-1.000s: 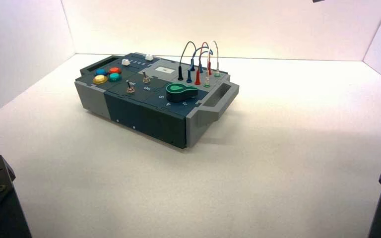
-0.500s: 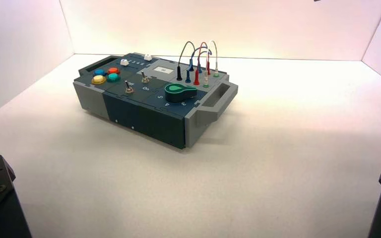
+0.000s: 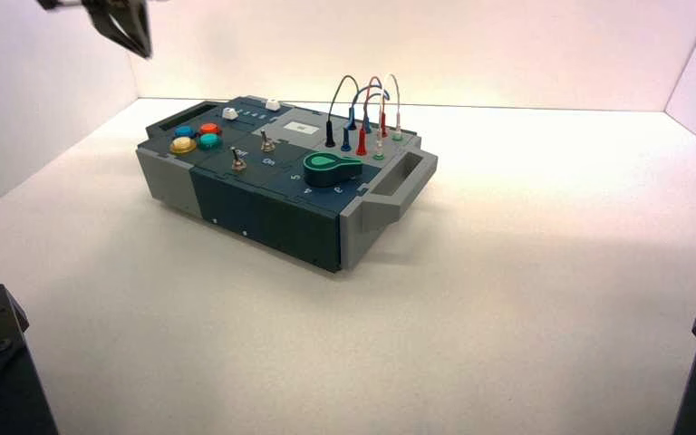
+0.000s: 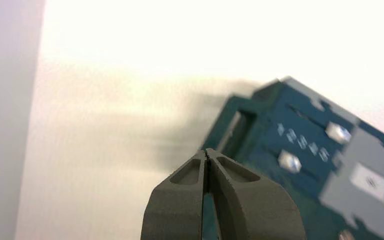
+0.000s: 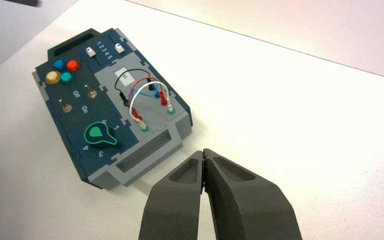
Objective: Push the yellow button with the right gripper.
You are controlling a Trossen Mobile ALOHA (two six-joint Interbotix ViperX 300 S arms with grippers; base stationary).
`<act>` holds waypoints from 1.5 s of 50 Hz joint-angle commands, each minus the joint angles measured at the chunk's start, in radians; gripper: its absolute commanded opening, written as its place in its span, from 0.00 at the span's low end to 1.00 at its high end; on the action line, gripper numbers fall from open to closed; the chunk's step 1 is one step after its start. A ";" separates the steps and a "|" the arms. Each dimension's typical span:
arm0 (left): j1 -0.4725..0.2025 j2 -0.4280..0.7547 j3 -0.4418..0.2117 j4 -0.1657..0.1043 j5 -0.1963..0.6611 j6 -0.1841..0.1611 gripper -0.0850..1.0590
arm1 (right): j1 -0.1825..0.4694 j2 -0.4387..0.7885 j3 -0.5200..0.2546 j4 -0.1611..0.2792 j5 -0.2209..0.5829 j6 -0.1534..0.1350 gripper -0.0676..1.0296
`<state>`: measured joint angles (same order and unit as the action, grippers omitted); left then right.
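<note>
While the yellow button sat untouched, the right gripper was far off, pinched shut.
It had to reach over; the left gripper, also closed, was high by the box's left end.

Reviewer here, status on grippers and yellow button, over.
Right gripper shut, off the box's grey-handled right end. Left gripper shut, raised beyond the button end. Yellow button uncovered, nothing touching it.

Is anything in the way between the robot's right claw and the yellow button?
Yes, partly: the right gripper is beyond the box's handle end, so the wires and green knob lie between it and the yellow button. Nothing visible covers the button from above.
</note>
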<state>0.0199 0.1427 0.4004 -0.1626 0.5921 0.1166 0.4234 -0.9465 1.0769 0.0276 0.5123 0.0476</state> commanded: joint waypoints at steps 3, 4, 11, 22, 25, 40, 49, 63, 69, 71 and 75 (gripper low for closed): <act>0.012 0.123 -0.137 0.005 0.003 0.015 0.05 | 0.002 0.006 -0.032 0.005 -0.008 0.000 0.04; 0.014 0.138 -0.150 0.003 0.003 0.017 0.05 | 0.002 0.006 -0.032 0.003 -0.009 0.000 0.04; 0.029 0.233 -0.233 0.003 0.017 0.015 0.05 | 0.002 0.006 -0.031 0.003 -0.011 0.002 0.04; 0.029 0.327 -0.288 0.003 0.075 0.041 0.05 | -0.003 0.008 -0.031 0.005 -0.018 0.000 0.04; 0.021 0.333 -0.285 0.005 0.083 0.048 0.05 | -0.003 0.009 -0.032 0.003 -0.020 0.000 0.04; -0.037 0.287 -0.242 0.005 0.098 0.075 0.05 | -0.005 0.023 -0.035 0.003 -0.018 0.000 0.04; -0.066 0.265 -0.219 0.003 0.120 0.083 0.05 | -0.005 0.021 -0.038 0.002 -0.014 0.002 0.04; -0.098 0.216 -0.153 0.000 0.138 0.086 0.05 | -0.005 0.017 -0.048 0.003 0.003 0.003 0.04; -0.104 0.219 -0.135 0.000 0.138 0.092 0.05 | -0.005 0.003 -0.044 0.003 0.005 0.005 0.04; -0.104 0.221 -0.133 0.002 0.138 0.095 0.05 | -0.005 0.002 -0.044 0.003 0.005 0.005 0.04; -0.112 0.233 -0.133 0.000 0.138 0.104 0.05 | -0.005 -0.012 -0.044 0.003 0.005 0.006 0.04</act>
<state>-0.0353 0.3927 0.2608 -0.1549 0.7164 0.2102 0.4203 -0.9526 1.0661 0.0291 0.5231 0.0506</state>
